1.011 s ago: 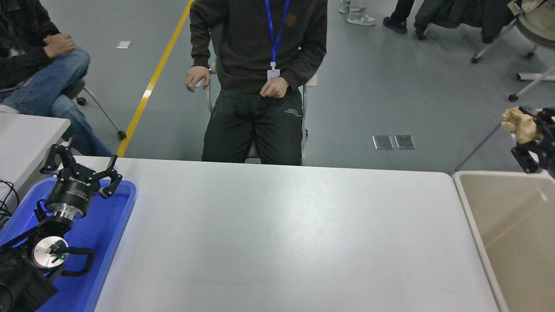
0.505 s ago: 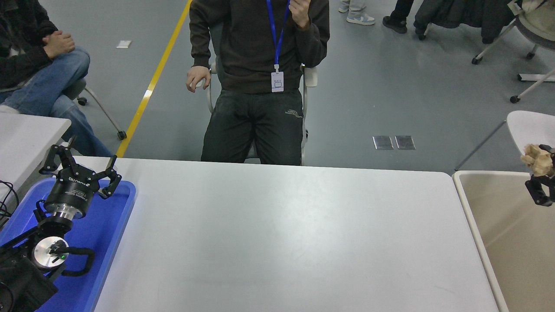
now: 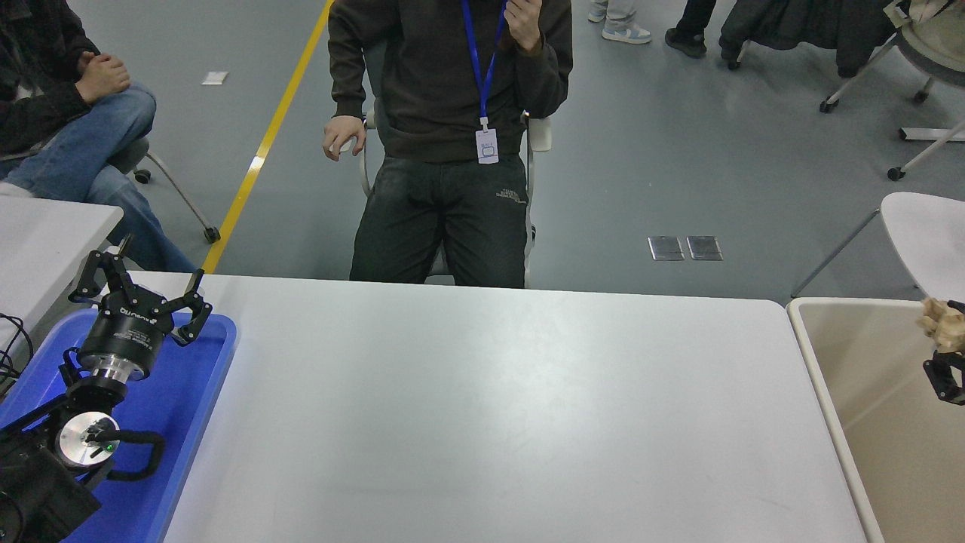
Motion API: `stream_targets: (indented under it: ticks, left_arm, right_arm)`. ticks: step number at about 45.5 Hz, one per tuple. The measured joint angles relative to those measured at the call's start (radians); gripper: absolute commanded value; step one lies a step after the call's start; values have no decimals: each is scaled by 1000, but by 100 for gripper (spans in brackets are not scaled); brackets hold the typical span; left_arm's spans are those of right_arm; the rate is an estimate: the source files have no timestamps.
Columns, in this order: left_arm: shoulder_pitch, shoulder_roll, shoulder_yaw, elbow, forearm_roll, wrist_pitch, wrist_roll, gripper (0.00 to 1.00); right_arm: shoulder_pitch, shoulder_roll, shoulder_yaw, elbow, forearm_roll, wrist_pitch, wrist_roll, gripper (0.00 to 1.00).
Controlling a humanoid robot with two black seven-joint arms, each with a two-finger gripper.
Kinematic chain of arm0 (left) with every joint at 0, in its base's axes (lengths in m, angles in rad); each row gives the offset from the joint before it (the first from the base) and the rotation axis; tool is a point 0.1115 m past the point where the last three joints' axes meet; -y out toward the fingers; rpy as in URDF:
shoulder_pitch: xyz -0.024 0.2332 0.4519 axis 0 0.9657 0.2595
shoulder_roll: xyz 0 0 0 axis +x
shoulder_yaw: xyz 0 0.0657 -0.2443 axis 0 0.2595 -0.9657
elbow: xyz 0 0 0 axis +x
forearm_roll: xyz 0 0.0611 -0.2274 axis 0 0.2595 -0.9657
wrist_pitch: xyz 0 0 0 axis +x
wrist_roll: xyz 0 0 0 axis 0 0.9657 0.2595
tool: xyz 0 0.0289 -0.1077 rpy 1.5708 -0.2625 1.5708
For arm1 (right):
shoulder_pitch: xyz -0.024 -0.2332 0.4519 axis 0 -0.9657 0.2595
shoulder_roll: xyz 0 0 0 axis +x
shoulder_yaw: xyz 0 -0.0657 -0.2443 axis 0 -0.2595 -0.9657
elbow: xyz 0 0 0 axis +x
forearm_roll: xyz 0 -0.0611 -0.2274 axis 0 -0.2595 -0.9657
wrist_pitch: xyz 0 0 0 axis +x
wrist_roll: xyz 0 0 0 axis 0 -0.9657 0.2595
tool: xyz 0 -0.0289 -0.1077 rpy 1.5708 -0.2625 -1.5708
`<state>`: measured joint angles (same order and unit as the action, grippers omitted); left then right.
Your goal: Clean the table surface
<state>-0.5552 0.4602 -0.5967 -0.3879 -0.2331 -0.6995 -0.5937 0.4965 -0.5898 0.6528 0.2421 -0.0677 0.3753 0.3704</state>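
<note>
Head view: the large smooth grey-white tabletop (image 3: 482,407) fills the frame's centre. Black right gripper (image 3: 946,354) at right edge, clamped on a crumpled beige wad (image 3: 940,323), hangs over the beige rectangular bin (image 3: 822,362). Step looks like disposal; next move calls for letting go over the bin. Left gripper (image 3: 143,290) parked lower left over a blue tray (image 3: 188,407), fingers spread.

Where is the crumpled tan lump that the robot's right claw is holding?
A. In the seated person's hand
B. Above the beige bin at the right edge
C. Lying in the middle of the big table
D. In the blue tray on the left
B. The right gripper holds the tan lump over the beige bin, clear of the table surface.
</note>
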Motion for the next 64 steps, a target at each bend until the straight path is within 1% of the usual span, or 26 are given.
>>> stream_targets:
  ticks: [13,35,61,63,64]
  left_arm:
    - [0,0,0,0,0,0,0,100]
    - [1,0,0,0,0,0,0,100]
    - [0,0,0,0,0,0,0,100]
    - [0,0,0,0,0,0,0,100]
    - [0,0,0,0,0,0,0,100]
  right_arm:
    - [5,66,-47,-91,-9,-53,-11,0]
    - [33,145,-186,-149,-11,-279,-12,0]
    - [46,169,-265,-163,-17,-385,-17,0]
    - [47,170,-270,-165,-17,-391,-18,8]
    - [47,170,-274,-167,-17,-395,-18,15]
